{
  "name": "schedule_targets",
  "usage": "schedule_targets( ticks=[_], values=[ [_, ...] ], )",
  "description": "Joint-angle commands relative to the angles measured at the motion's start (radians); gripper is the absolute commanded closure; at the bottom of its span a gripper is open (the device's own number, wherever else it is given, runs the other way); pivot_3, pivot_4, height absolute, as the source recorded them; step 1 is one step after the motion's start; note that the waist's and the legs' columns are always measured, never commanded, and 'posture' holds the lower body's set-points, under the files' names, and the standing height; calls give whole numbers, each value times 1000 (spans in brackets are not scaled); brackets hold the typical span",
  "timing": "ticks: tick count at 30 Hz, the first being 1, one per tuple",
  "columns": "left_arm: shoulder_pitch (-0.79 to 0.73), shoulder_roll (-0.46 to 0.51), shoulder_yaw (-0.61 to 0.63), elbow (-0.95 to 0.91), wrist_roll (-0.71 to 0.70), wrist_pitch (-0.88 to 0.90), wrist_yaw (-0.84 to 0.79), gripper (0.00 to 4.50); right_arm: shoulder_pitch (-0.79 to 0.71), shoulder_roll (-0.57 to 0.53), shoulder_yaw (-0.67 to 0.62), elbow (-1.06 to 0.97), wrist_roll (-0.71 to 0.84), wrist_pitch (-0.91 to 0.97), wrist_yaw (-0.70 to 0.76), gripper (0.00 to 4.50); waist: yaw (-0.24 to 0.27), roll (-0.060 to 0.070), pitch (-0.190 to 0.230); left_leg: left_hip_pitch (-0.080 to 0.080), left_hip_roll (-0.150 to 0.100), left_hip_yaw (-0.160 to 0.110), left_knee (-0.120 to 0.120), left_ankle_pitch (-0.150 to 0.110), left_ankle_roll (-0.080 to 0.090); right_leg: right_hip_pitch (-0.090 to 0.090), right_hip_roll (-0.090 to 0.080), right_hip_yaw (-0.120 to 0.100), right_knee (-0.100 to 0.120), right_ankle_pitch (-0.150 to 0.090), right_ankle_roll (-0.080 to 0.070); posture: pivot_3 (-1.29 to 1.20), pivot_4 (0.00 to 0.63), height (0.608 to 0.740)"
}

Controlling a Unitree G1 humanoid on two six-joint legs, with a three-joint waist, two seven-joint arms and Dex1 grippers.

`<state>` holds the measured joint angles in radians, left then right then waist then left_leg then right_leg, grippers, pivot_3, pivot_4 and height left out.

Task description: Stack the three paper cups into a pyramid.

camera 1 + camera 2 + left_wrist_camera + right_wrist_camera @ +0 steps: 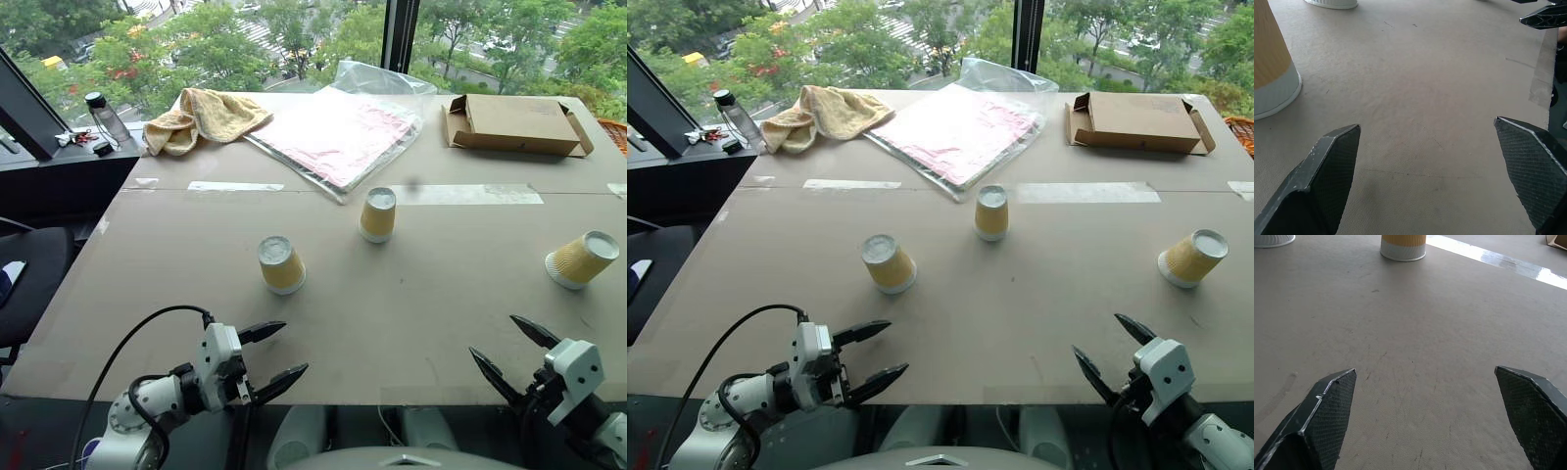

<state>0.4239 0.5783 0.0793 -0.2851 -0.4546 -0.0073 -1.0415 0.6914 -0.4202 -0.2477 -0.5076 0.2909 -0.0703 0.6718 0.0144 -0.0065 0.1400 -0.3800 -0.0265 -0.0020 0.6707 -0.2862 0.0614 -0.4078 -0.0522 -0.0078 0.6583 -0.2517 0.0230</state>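
Observation:
Three paper cups stand apart and upside down on the brown table (421,313), each yellow-tan with a white rim and base. The left cup (282,264) is nearest my left gripper (294,347), which hovers open and empty over the table's near edge. The middle cup (377,214) stands farther back. The right cup (583,259) is near the right edge, beyond my right gripper (493,335), also open and empty. In the left wrist view the left cup (1268,73) sits just off one finger. The right wrist view has the middle cup (1403,245) far ahead.
At the back of the table lie a yellow towel (201,117), a clear plastic bag with a pink sheet (338,132) and a flat cardboard box (514,124). A bottle (106,117) stands on the ledge at the back left. Tape strips (460,194) cross the table.

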Motion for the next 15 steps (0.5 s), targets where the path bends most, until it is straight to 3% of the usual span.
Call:
schedule_targets(
  ticks=[1, 7, 15],
  values=[
    [-23, -1, 37, -16, -50, 19, 15, 0, -33, -12, -12, -33, 34, -1, 2, 21, 0, 0, 0, 0, 0, 0, 0, 0, 0, 0, 0, 0, 0, 0, 0, 0, 150, 740],
    [-85, -18, 164, 2, -189, 133, 95, 0, -168, -74, 71, -141, 132, 77, 65, 21, -2, -1, 1, 1, 2, 0, 1, 0, 0, 0, -2, -6, 0, 1, -1, 0, 150, 740],
    [-177, 23, 195, 50, -156, 148, 89, 0, -288, -192, 159, -232, 225, 167, 159, 21, 3, -3, 3, -1, 2, -1, 0, 0, 0, 0, -2, -8, -2, 3, 3, 0, 150, 740]
  ],
)
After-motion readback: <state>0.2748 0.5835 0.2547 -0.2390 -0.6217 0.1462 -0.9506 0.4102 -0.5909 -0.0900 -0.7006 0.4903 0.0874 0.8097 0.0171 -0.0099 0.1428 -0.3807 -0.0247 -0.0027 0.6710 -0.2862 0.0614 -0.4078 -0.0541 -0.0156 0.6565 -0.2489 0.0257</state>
